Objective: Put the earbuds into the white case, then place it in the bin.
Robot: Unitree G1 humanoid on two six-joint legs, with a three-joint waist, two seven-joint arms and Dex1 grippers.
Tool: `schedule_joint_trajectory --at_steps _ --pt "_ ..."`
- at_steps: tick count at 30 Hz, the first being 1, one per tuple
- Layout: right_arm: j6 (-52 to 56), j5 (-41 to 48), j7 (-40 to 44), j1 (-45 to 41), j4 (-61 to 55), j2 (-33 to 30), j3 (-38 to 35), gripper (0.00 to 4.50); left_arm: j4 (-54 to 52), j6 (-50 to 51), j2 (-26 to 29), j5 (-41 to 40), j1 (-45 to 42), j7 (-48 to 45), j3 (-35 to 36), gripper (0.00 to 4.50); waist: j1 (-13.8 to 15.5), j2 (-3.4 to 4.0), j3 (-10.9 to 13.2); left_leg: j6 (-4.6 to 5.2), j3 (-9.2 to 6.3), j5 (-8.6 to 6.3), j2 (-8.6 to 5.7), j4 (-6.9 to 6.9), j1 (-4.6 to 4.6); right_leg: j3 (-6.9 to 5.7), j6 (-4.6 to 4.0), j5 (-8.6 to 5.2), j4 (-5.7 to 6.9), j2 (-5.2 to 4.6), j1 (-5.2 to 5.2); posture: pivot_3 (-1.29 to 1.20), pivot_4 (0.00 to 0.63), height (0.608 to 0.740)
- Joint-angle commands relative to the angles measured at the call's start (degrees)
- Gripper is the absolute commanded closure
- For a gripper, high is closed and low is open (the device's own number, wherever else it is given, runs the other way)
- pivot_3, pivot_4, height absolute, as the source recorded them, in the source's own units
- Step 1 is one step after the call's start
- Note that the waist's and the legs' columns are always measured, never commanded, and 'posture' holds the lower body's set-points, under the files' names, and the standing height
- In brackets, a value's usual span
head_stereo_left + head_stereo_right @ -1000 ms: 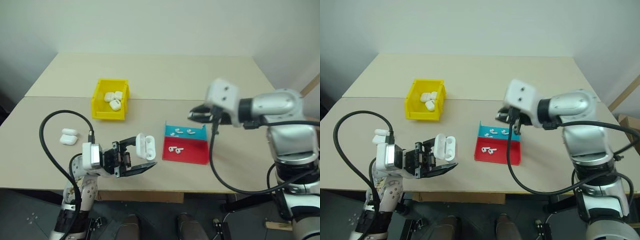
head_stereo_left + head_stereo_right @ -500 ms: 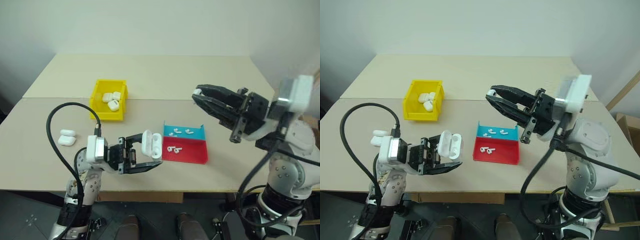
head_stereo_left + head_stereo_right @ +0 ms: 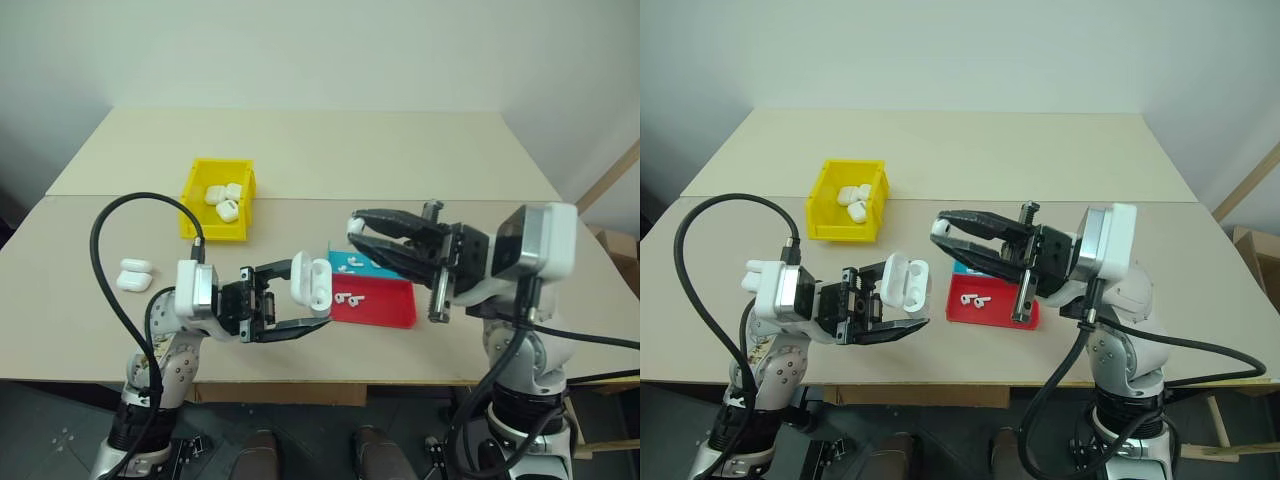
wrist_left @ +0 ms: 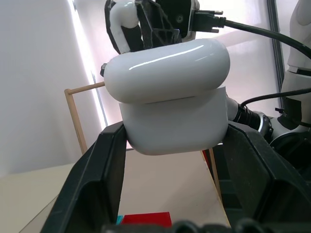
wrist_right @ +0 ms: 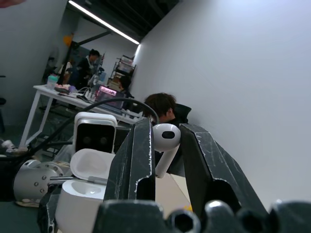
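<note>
Item 1, white case [image 3: 311, 283]: held by your left hand [image 3: 300, 305], clamped tight on its base, lid flipped open, raised above the front edge of the tabletop [image 3: 400, 150]. No earbud can be seen seated in it yet; its wells are not clearly readable.

Item 2, earbud [image 5: 164, 141]: pinched between the fingers of your right hand [image 3: 355, 232], narrow grip, stem down, carried in the air just beside the open case and apart from it. Judged step: insertion is about to start, not done.

Item 3, tray [image 3: 385, 310]: red and blue, near the front edge, right of the held case. You still have several loose earbuds [image 3: 349, 297] lying in it.

Item 4, bin [image 3: 217, 200]: yellow, toward the left of the tabletop. It holds finished cases [image 3: 222, 197] already, so some rounds look complete.

Item 5, spare cases [image 3: 135, 274]: two, closed, near the left edge, untouched.

Outstanding for you: seat this earbud, fetch its mate from the tray, close the lid, place the case in the bin.
</note>
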Motion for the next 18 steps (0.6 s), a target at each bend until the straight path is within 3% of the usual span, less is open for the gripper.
schedule_joint_trajectory --at_steps 1,18 --pt "-4.4 0.6 0.1 -0.5 0.1 0.5 1.1 3.68 -2.0 0.4 1.0 -0.5 -0.3 0.0 0.7 1.78 0.0 0.0 0.0 0.0 0.0 0.0 0.0 0.0 0.0 0.0 0.0 0.0 0.0 0.0 0.0 0.0 0.15 0.74" --pt "-13.3 -2.9 0.9 -1.2 6.0 -0.2 8.2 3.68 -1.9 -0.8 -0.4 0.1 -0.6 -0.1 0.2 1.78 0.0 0.0 0.0 0.0 0.0 0.0 0.0 0.0 -0.01 0.0 0.0 0.0 -0.01 0.0 -0.01 0.0 0.15 0.74"
